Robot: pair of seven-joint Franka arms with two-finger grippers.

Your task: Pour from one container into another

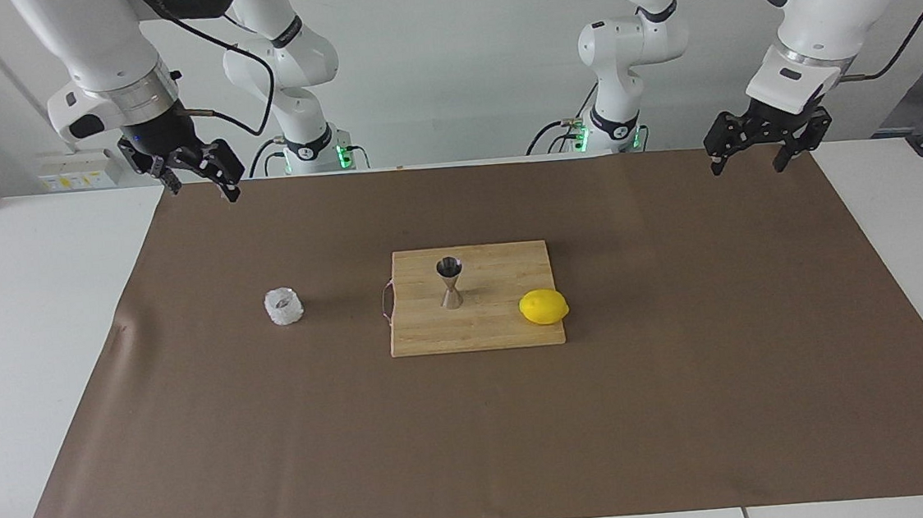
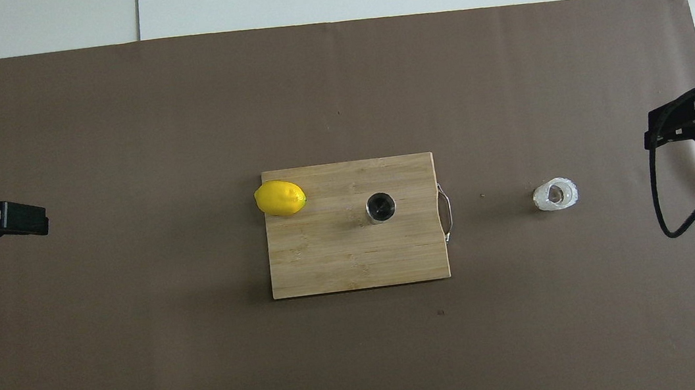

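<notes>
Standing apart from jigger [image 1: 450, 281] on cutting board [image 1: 500, 330], cup [image 1: 283, 306] is left ungrasped; right gripper [image 1: 194, 184] and left gripper [image 1: 752, 155] held open, raised, empty.

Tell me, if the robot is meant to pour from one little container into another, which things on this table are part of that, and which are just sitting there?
Part of the job:
- textured cup, to pour from, on the brown mat
- steel jigger, to pour into, upright on the board

Just lying about:
- lemon, at the board's edge
- wooden cutting board
</notes>
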